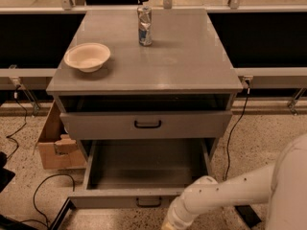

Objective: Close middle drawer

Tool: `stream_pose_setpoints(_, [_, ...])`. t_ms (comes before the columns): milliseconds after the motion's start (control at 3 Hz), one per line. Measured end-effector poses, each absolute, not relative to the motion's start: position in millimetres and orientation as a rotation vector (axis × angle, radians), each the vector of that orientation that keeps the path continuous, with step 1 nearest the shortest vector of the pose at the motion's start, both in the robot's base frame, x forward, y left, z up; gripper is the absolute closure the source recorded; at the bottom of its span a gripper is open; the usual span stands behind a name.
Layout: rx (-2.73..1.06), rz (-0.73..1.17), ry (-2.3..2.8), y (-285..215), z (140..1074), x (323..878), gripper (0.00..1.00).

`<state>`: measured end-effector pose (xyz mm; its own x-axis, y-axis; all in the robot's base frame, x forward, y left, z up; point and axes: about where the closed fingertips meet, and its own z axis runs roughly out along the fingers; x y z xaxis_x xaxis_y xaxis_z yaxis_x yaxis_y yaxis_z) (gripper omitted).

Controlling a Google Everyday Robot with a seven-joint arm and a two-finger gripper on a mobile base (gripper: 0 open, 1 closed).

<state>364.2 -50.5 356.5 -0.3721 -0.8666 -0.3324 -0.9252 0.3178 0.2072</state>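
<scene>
The middle drawer is pulled far out of the grey cabinet and its deep grey box is empty. Its low front faces me, with the small black loop handle at the centre. My white arm reaches in from the lower right. Its wrist sits just right of the handle, in front of the drawer front. The gripper is at the picture's bottom edge and partly in view. The lowest drawer is hidden under the open one.
The top drawer stands slightly ajar above. On the cabinet top sit a cream bowl and a drink can. A cardboard box and floor cables lie to the left.
</scene>
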Motion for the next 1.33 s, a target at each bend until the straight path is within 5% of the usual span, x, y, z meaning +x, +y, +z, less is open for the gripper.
stream_pose_setpoints(1333, [-1.629, 0.292, 2.351, -68.3, 369.7, 485.8, 1.00])
